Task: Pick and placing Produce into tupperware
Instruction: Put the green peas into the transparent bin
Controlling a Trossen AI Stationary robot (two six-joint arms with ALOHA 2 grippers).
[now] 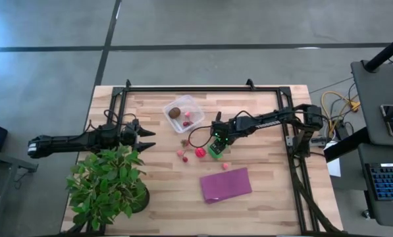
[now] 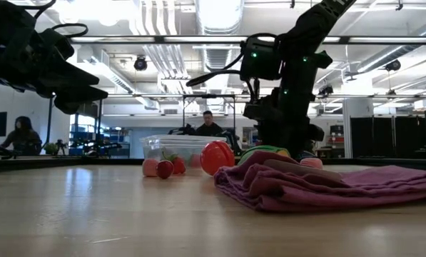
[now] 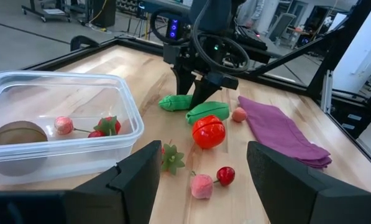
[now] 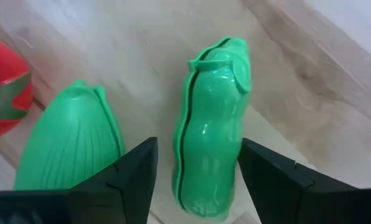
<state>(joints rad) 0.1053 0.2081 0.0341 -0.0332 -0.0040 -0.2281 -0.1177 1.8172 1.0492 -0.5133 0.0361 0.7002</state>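
Note:
The clear tupperware [image 1: 197, 104] rests on the table and holds a brown ball [image 3: 17, 137], a pink piece [image 3: 64, 124] and a red berry [image 3: 107, 126]. Two green oblong pieces [image 3: 207, 112], [image 3: 174, 102] lie beside a red round piece [image 3: 209, 132]. Small pink and red pieces [image 3: 201, 185], [image 3: 225, 175] lie nearer the tupperware. My right gripper [image 4: 197, 146] is open and points down, its fingers standing either side of a green pod [image 4: 210, 155] without plainly touching it. My left gripper [image 3: 204, 186] is open and hovers near the table's left side [image 1: 143, 138].
A purple cloth [image 1: 225, 185] lies folded near the table's near edge, right of centre. A leafy potted plant [image 1: 107, 184] fills the near left corner, just under my left arm. A black frame [image 1: 203, 89] runs round the table. People show in the room beyond [image 2: 209, 123].

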